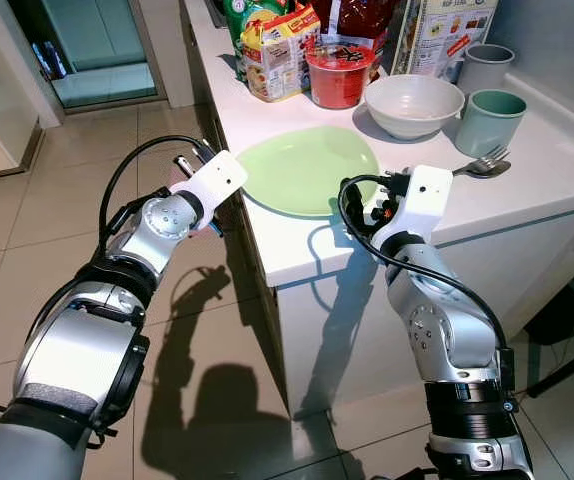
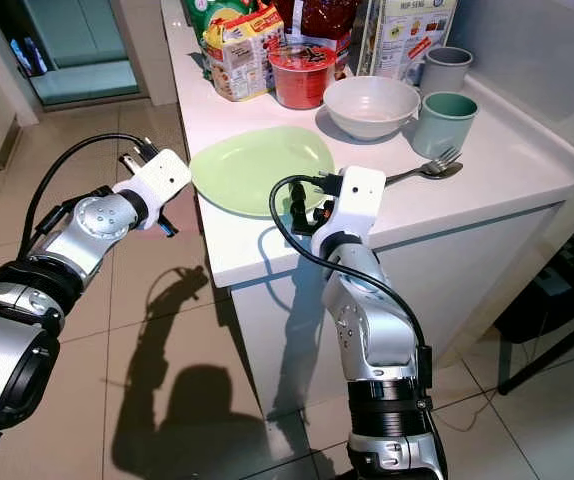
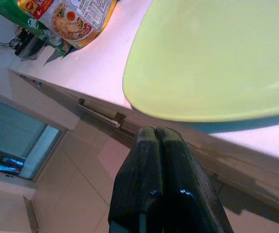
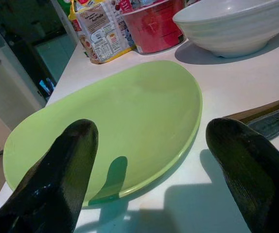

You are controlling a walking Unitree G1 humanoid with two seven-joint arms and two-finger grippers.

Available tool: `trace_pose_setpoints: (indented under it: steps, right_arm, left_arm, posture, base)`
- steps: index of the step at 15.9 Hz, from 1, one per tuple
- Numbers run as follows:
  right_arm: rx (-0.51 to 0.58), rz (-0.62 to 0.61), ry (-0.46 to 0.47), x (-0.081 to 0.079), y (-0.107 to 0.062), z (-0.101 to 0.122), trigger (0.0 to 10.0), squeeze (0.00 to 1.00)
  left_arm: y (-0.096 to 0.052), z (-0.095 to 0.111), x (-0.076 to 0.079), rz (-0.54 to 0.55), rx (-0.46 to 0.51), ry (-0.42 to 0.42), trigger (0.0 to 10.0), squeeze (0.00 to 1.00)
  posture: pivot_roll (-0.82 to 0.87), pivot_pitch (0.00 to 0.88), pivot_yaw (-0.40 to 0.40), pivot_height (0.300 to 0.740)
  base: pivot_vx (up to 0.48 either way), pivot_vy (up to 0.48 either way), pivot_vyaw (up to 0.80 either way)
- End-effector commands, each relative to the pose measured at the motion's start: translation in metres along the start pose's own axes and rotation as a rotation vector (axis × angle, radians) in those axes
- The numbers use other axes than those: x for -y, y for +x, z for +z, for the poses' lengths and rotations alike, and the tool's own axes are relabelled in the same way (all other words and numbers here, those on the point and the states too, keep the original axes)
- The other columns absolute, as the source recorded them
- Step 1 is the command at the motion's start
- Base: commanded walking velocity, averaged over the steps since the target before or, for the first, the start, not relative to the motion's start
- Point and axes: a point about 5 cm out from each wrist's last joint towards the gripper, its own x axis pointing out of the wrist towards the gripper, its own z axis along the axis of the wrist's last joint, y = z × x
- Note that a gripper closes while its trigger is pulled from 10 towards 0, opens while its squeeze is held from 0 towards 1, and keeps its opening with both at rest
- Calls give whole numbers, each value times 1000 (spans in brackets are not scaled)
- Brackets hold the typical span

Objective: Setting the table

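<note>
My right end effector [image 4: 149,160] is spread wide just short of the green plate [image 1: 307,168], which overhangs the counter [image 1: 557,160] edge. I should slide one finger under that rim and pinch gently. My left end effector [image 3: 160,145], pressed together, waits beside the edge.

The near strip of white counter [image 1: 487,205] before the green plate [image 1: 307,168] lies bare, giving the right gripper [image 4: 151,160], fingers spread, room at the plate's near rim. Behind the plate stand a noodle packet [image 1: 277,52], red cup [image 1: 338,74], white bowl [image 1: 413,104] and teal cup [image 1: 491,121]. A fork [image 1: 482,166] lies beside the plate on the right.
</note>
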Motion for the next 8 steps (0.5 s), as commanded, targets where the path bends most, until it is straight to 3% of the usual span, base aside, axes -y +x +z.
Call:
trace_pose_setpoints:
  steps: [1,8]
  right_arm:
    - [-10,-2,-3,-2,-1,-3,10000,0]
    - [-14,0,0,-3,-2,-4,10000,0]
  left_arm:
    - [2,13,-7,10,40,-7,10000,0]
    - [9,33,3,-33,115,-54,10000,0]
  posture:
    - [19,0,98,740]
    - [21,0,101,740]
  base:
    - [0,0,0]
    - [0,0,0]
